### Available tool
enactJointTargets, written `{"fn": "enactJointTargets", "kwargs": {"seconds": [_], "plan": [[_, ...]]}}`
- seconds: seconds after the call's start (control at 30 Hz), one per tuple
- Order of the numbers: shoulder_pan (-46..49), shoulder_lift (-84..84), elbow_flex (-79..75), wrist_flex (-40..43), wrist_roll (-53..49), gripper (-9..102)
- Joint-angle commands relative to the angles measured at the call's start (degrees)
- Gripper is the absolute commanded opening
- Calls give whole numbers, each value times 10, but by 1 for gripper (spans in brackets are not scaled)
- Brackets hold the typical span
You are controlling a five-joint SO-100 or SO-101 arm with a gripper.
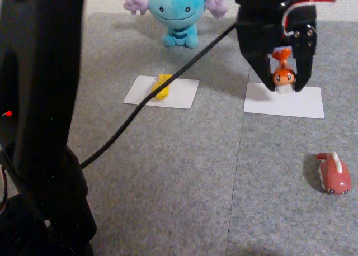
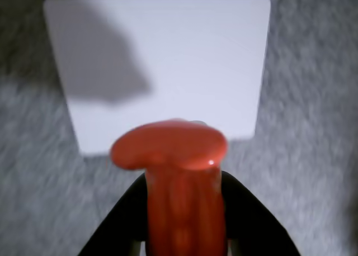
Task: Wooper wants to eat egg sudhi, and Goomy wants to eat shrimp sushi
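Jaws clamped on shrimp sushi, hanging over white card; could tip or roll toward 6 o'clock if released high.

You see a light-blue Wooper with pinkish-purple gills, an all-yellow egg sudhi on a white card, an orange-and-white shrimp sushi, a dark red toy with a white stripe, and grey carpet.

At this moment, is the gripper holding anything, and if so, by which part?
Yes. The gripper holds the shrimp sushi, pinched across its body between the two fingers, tail up, above the near edge of the right-hand white card.
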Motion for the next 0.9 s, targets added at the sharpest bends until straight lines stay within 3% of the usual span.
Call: {"fn": "enactJointTargets", "kwargs": {"seconds": [0.0, 0.4, 0.87], "plan": [[3, -42, -79, 1, 1, 6], [-4, -97, -149, 21, 9, 7], [-4, -86, -149, 33, 11, 26]]}}
